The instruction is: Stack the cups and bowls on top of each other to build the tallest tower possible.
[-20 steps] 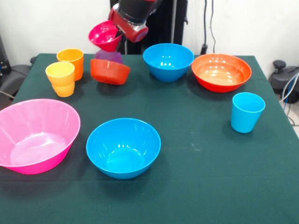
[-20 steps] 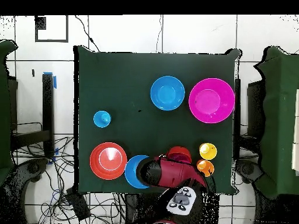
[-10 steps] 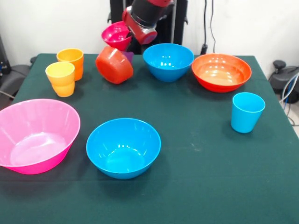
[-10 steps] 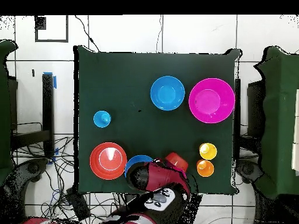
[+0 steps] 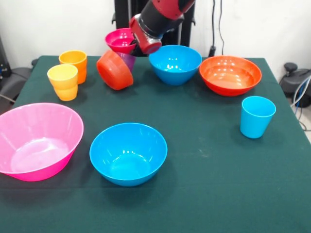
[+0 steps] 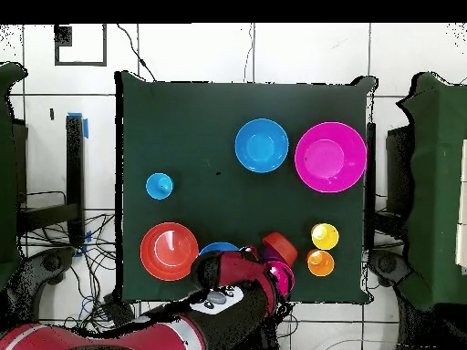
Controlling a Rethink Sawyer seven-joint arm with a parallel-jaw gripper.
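My gripper [image 5: 132,46] is at the table's far side, shut on the rim of the small magenta bowl [image 5: 120,40], which it holds in the air. Just below, the small orange-red bowl [image 5: 114,70] is tipped on its side, its base facing the camera. The purple cup [image 5: 128,61] pokes out behind it, mostly hidden. In the overhead view my arm [image 6: 233,284] covers the gripper; the orange-red bowl [image 6: 279,246] and a sliver of the magenta bowl [image 6: 286,278] show beside it. The tower is toppled.
Yellow cup [image 5: 63,81] and orange cup [image 5: 74,63] stand left of the tipped bowl. A blue bowl [image 5: 175,63] and the wide orange bowl [image 5: 230,74] sit at the back right. Nearer are the light blue cup [image 5: 256,116], another blue bowl [image 5: 128,153] and the big pink bowl [image 5: 38,140].
The arm swung toward the picture's right with the magenta bowl in its grip. The orange-red bowl went from upright on the table to lying on its side, the purple cup tipping with it.
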